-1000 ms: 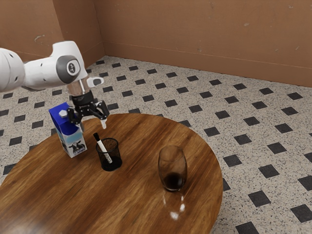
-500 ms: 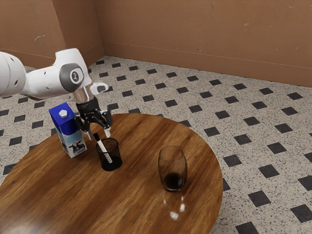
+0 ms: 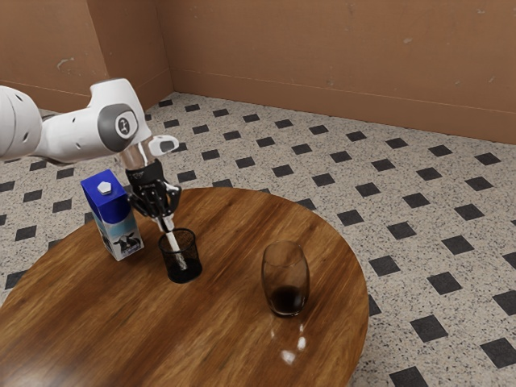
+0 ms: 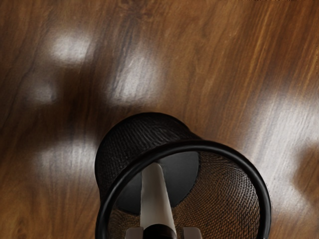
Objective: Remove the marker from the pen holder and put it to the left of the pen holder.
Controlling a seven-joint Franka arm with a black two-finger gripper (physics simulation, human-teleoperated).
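Note:
Over the pen holder, my gripper (image 3: 165, 218) is shut on the marker's top end. The white marker (image 3: 175, 247) slopes down from the fingertips, its lower part still inside the black mesh pen holder (image 3: 184, 270). In the wrist view the gripper (image 4: 163, 233) has a fingertip on each side of the marker's dark cap. The marker's pale body (image 4: 155, 194) runs down toward the bottom of the pen holder (image 4: 266, 199), inside its round rim.
A blue and white milk carton (image 3: 117, 226) stands close by on the exterior view's left. Toward the exterior view's right is a clear glass with a dark bottom (image 3: 285, 282). All stand on a round wooden table (image 3: 234, 330).
My gripper has come down over the marker and its fingers have closed on the top end. The marker's top has shifted slightly toward the exterior view's right; the pen holder stands where it was.

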